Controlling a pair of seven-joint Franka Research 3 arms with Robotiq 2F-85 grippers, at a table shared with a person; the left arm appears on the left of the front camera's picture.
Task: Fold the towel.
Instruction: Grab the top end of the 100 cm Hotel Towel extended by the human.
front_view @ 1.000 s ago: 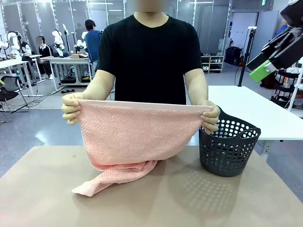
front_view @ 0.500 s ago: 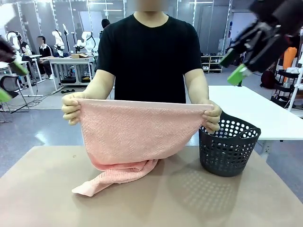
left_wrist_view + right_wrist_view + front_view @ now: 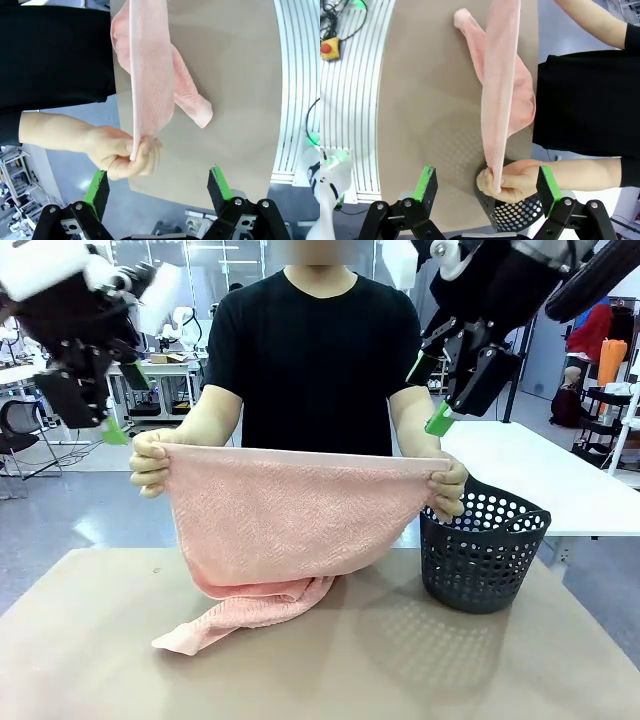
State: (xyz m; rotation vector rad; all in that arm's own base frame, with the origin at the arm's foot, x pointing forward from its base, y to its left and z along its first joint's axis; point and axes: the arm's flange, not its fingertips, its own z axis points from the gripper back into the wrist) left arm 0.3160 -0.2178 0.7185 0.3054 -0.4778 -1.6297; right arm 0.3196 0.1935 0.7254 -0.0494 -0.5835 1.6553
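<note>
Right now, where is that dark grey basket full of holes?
In the front view the dark grey perforated basket stands at the right of the brown table, beside the pink terry towel a person holds up.

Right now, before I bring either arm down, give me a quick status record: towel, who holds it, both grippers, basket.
towel: salmon-pink towel stretched upright by its top edge, lower end bunched on the table
hand near left gripper: pinches one top corner
hand near right gripper: pinches the other top corner
left gripper: open, above its corner, not touching the cloth
right gripper: open, above its corner, not touching the cloth
basket: dark grey perforated basket upright on the table, on the robot's right of the towel
</note>
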